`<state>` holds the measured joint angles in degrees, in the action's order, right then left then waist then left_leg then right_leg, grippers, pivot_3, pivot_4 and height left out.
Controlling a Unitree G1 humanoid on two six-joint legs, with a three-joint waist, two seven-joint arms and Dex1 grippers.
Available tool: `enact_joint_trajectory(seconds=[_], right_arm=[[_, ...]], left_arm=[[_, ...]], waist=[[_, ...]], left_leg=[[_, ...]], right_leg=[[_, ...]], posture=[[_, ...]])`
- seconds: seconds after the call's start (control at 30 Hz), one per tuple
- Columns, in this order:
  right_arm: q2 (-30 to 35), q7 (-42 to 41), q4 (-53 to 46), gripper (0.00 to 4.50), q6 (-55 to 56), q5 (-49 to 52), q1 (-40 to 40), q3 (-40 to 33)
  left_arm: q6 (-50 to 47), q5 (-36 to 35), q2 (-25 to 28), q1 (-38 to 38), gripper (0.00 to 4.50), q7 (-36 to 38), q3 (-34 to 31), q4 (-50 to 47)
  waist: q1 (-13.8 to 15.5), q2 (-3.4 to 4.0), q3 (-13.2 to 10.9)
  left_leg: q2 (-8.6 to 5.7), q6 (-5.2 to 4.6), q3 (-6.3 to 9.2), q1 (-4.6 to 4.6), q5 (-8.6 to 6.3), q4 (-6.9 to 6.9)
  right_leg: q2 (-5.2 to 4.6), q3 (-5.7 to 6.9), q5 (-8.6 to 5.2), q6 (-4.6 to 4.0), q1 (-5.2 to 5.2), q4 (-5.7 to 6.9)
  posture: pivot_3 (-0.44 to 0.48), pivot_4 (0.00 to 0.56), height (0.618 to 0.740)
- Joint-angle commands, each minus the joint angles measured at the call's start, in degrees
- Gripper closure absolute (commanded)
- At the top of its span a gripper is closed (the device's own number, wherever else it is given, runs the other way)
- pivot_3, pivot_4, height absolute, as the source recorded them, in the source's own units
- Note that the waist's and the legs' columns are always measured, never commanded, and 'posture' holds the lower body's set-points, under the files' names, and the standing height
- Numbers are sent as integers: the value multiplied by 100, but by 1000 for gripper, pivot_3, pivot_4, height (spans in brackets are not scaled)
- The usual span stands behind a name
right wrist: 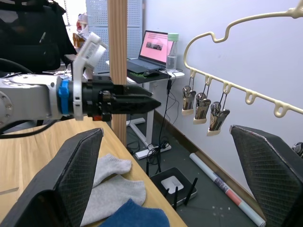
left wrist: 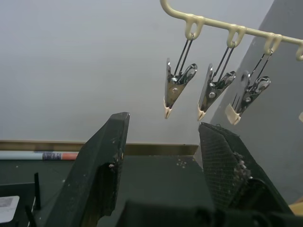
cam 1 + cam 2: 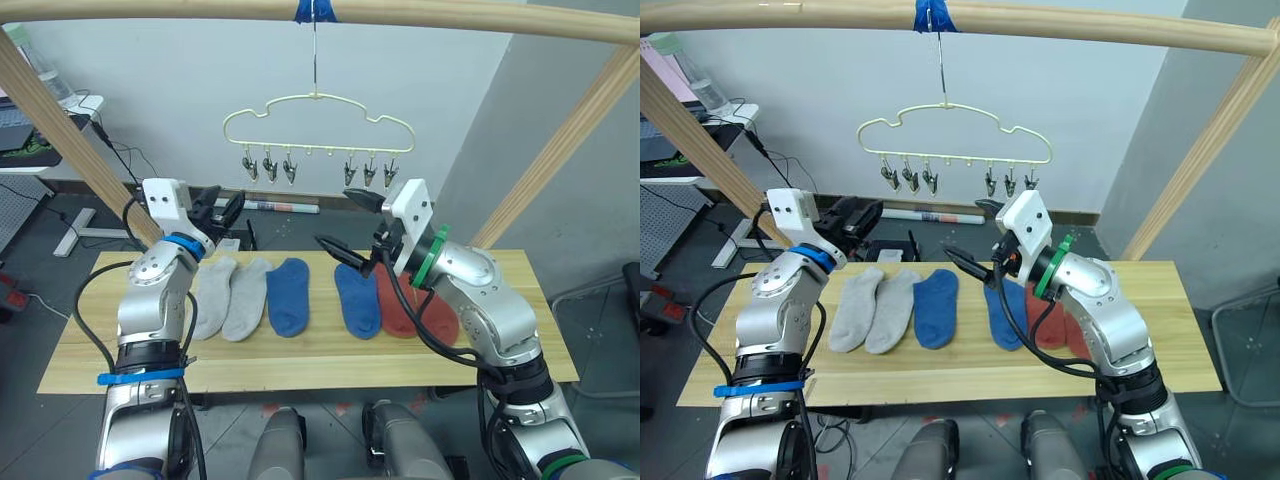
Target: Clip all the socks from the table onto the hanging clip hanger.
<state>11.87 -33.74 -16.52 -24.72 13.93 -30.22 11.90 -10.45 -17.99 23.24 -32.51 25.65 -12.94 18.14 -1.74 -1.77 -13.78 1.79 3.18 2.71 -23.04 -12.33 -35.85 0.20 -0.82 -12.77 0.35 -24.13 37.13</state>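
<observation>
Six socks (image 3: 290,295) (two grey, two blue, seemingly two red); six clips (image 3: 270,165).

Both arms are silver-grey metal with rounded joint housings and white box-shaped wrist modules. The left pincer (image 3: 219,208) follows a blue wrist ring, the right pincer (image 3: 347,227) a green one; both have black fingers. Black cables loop along each arm, and blue tape bands the left upper arm.

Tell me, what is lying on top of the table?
Six socks lie on the table: two grey socks, two blue socks, two red socks. The right claw partly hides the red ones.
</observation>
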Motion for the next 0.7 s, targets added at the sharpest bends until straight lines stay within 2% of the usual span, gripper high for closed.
enact_joint_trajectory(seconds=[0.03,0.23,0.7], right_arm=[[-127,104,116,0,357,-173,-74,111],[-376,272,255,0,389,-191,-307,67],[-395,200,108,0,361,-201,-386,209]], left_arm=[[376,107,-8,-296,1914,62,17,345],[870,262,-107,-818,1914,95,42,1259],[1555,372,-220,-1508,1914,147,8,2236]], waist=[[-12,-1,-21],[-11,-10,-76],[-13,-11,-116]], left_leg=[[0,0,0,0,0,1],[0,0,0,-12,0,-1],[-2,0,14,-39,0,-12]], right_leg=[[0,-1,0,0,0,0],[0,0,1,2,-10,-1],[-2,14,2,4,-25,-1]], posture=[[-46,269,740],[-50,275,740],[-47,284,740]])
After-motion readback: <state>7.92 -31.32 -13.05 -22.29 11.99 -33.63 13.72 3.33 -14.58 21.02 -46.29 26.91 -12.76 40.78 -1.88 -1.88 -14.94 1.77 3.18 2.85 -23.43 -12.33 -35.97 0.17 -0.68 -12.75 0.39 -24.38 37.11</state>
